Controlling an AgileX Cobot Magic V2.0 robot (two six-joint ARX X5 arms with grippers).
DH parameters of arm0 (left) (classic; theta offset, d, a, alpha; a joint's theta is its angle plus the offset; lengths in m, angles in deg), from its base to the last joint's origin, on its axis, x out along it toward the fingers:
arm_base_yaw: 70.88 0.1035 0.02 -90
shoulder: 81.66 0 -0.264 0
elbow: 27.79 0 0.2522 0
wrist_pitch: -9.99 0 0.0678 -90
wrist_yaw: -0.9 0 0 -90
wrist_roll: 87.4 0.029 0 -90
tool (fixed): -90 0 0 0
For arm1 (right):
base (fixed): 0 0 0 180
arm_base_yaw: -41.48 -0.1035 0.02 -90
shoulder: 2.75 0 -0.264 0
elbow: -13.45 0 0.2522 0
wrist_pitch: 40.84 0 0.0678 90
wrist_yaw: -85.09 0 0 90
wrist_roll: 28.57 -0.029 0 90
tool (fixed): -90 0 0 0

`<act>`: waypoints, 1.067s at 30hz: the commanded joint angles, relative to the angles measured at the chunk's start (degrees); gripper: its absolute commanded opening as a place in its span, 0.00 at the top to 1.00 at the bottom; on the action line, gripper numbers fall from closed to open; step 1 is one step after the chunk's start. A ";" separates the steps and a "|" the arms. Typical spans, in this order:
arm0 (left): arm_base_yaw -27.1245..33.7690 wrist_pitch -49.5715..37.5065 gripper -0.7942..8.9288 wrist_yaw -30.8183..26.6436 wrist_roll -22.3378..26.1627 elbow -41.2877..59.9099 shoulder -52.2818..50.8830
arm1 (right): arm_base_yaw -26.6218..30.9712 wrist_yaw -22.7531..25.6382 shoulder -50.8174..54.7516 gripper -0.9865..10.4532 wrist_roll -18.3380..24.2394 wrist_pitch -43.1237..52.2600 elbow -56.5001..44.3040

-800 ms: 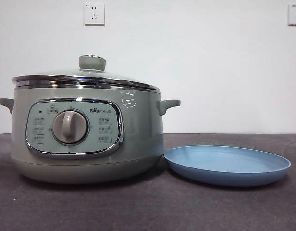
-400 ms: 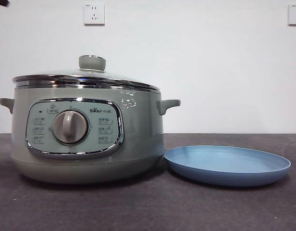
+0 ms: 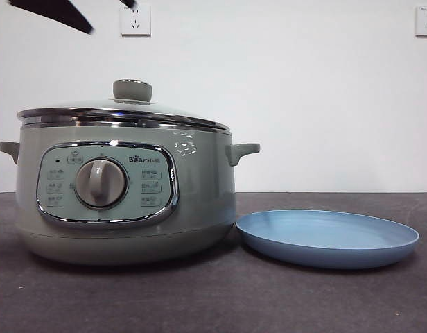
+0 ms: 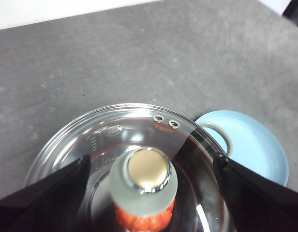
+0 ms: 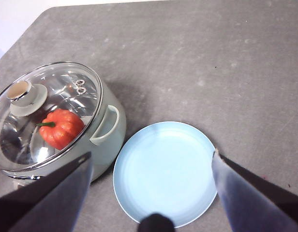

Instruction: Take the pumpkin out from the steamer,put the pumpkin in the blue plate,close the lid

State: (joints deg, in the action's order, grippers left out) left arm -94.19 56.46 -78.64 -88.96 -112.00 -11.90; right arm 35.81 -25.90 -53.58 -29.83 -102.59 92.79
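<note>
The steamer [image 3: 123, 201] stands at the left of the table with the glass lid [image 3: 123, 111] shut on it. The pumpkin [image 5: 62, 128] lies inside and shows through the glass; it is hidden in the front view. The blue plate [image 3: 328, 236] lies empty just right of the steamer. My left gripper [image 4: 151, 162] is open, high above the lid's knob [image 4: 145, 179], one jaw on each side of it; its black tips show at the front view's top left [image 3: 108, 17]. My right gripper [image 5: 151, 155] is open and empty above the plate [image 5: 166, 171].
The table [image 3: 213, 298] is dark grey, with bare room in front of the steamer and the plate. A white wall with two sockets [image 3: 135, 19] stands behind. The steamer's right handle [image 3: 242, 150] reaches over the plate's near rim.
The left gripper's black jaw tips have come down into the top left of the front view. The steamer, lid and plate have not moved.
</note>
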 commanded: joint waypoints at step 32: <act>-6.27 1.68 0.93 -9.03 5.05 -1.18 12.07 | -0.11 0.07 -0.09 0.56 -0.35 -0.15 0.17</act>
State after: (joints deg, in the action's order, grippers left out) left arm -100.20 57.58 -88.63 -84.94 -113.12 0.34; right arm 35.81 -25.88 -53.60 -29.83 -102.83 92.79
